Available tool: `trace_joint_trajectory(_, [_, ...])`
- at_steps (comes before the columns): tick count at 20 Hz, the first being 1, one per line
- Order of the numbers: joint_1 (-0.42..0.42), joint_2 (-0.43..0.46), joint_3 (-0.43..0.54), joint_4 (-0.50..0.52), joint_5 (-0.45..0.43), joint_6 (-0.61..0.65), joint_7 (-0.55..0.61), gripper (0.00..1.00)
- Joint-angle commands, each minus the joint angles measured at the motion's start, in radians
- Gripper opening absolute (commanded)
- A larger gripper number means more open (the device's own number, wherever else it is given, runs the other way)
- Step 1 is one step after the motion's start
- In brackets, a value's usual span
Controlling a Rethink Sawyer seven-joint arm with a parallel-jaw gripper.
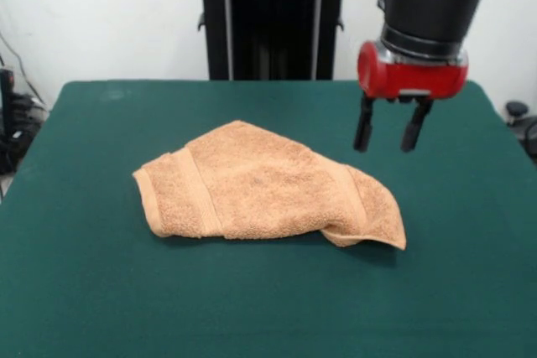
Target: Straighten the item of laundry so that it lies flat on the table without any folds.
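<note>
White wall runs behind the table [75, 291], whose dark green felt top fills most of the front view; the black pedestal [270, 18] stands at its far edge. No writing or label can be read anywhere. Near the middle of the table lies the orange-tan towel [260, 190], bunched and folded over on itself, one corner curled under at its right end. Above and to the right of it hangs the gripper [389, 127], empty, its two black fingers parted
</note>
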State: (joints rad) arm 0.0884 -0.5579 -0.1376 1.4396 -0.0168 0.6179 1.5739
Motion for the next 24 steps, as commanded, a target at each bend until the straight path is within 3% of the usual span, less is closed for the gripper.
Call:
trace_joint_trajectory(1, [0.044, 0.103, 0.01, -0.13, 0.043, 0.049, 0.263, 1.0])
trace_joint_trajectory(19, [0.056, 0.247, -0.017, -0.308, 0.09, 0.067, 0.268, 1.0])
trace_joint_trajectory(24, [0.045, 0.253, -0.014, -0.306, 0.095, 0.062, 0.255, 1.0])
